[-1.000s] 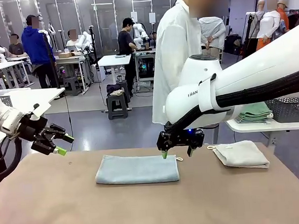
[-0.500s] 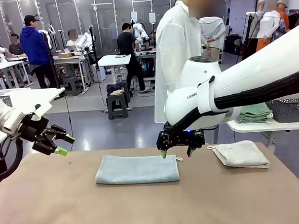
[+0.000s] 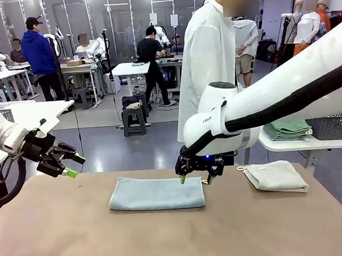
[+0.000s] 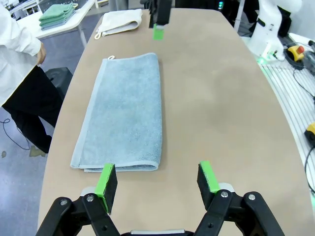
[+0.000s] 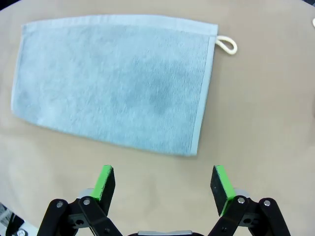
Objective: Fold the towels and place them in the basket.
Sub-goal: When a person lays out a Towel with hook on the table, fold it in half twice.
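Grey-blue towel lying folded flat near the middle of the brown tabletop, long side running across, small cream corner loop poking out at its far right corner. Right pincer poised just above that same right end of the towel, near the far edge, green-padded fingers spread wide and holding nothing; seen from the right wrist, towel stretched out ahead of the fingers with bare tabletop between. Left pincer off to the left, raised above the tabletop's left far corner and well apart from the towel, likewise spread and empty; from the left wrist, towel's near short edge lying just beyond the left-hand green pad, towel running away lengthwise toward the other arm's pincer. Cream-white towel folded on the right side of the tabletop, apart from the grey-blue one, its loop toward the middle. Green towels stacked on a white side table beyond the right edge, next to a dark mesh basket. Person in a white coat standing at the far side.
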`<state>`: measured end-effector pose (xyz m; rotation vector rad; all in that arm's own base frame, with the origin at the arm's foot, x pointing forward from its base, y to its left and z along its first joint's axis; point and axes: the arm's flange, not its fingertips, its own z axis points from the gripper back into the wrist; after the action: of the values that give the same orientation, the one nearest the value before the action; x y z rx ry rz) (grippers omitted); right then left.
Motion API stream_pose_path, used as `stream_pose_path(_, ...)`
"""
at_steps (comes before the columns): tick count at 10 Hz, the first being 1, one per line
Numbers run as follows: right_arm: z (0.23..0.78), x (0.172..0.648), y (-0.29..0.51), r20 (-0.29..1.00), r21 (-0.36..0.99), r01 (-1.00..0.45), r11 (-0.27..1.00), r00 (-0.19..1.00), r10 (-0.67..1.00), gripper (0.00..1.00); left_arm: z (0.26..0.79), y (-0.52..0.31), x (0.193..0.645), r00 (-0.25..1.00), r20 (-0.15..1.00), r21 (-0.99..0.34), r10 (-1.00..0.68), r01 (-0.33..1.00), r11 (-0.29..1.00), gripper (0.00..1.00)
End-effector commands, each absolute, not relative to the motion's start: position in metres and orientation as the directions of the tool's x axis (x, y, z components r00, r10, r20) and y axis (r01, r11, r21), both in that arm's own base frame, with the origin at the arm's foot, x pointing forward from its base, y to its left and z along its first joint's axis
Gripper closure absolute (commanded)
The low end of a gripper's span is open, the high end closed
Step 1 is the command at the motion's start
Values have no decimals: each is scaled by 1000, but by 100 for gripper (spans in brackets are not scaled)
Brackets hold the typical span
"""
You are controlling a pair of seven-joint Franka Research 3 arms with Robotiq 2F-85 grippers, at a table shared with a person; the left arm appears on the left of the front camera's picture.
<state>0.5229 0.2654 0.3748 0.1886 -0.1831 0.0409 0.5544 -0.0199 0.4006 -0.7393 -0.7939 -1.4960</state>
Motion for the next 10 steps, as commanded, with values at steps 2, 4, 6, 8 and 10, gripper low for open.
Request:
stream_pose_path(2, 348, 560, 275, 206, 152, 41, 988, 976, -72, 2, 402, -19, 554, -80, 825, 68, -560, 997, -42, 17)
stream_pose_path(4, 332, 568, 273, 191, 149, 48, 988, 979, -76, 2, 402, -19, 554, -80, 825, 68, -560, 997, -42, 17)
stream_pose_path(6, 314, 581, 270, 213, 158, 58, 986, 973, -91, 2, 402, -19, 554, -80, 825, 68, -560, 997, -42, 17)
stream_pose_path(8, 303, 587, 269, 212, 158, 70, 985, 972, -103, 2, 402, -19, 554, -80, 825, 68, -560, 997, -42, 17)
stream_pose_path(10, 294, 598, 268, 210, 158, 84, 984, 971, -117, 2, 402, -19, 554, -80, 825, 68, -560, 997, -42, 17)
